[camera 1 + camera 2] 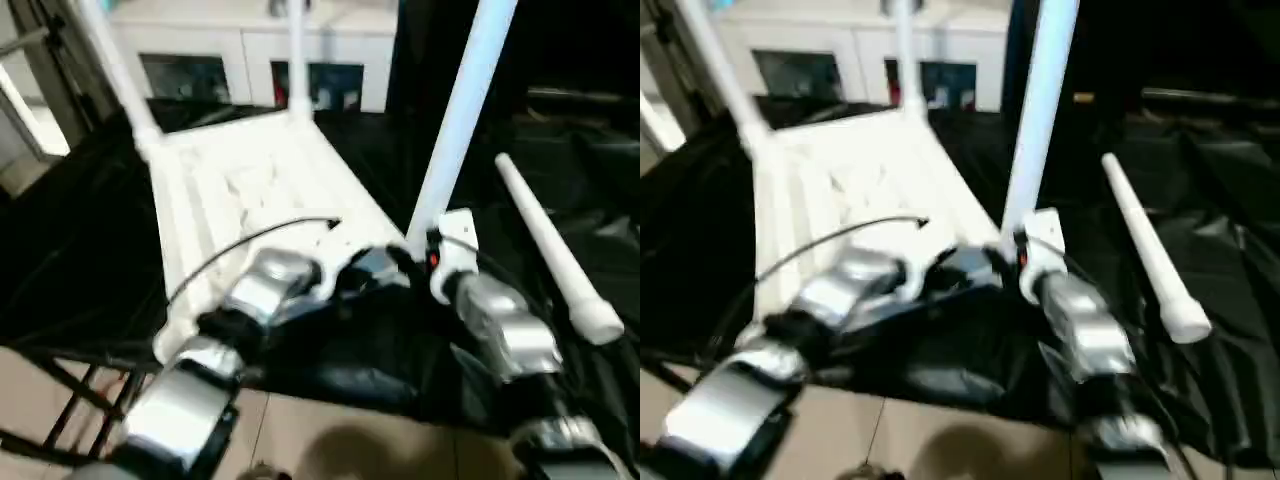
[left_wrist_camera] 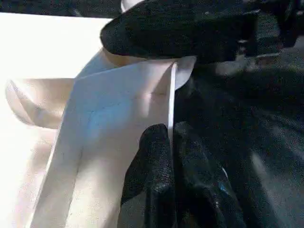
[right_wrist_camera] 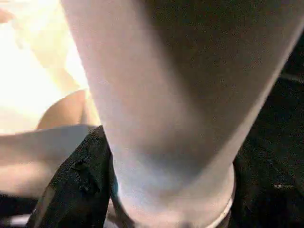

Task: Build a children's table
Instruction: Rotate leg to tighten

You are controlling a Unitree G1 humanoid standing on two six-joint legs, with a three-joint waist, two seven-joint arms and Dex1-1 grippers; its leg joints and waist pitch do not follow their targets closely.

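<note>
Seating the upright leg (image 1: pixel 462 110) demanded straight pressure: right gripper (image 3: pixel 156 209) fingers clasped it, left gripper (image 2: pixel 172 142) fingers pinched the tabletop (image 1: pixel 240 190) rim.

text: none legible | labels: none | brands: none | numbers: none

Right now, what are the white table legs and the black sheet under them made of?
The upright leg and the loose leg look like smooth white plastic tubes with a soft sheen. The black sheet seems to be thin, glossy plastic film, since it wrinkles and glints.
</note>
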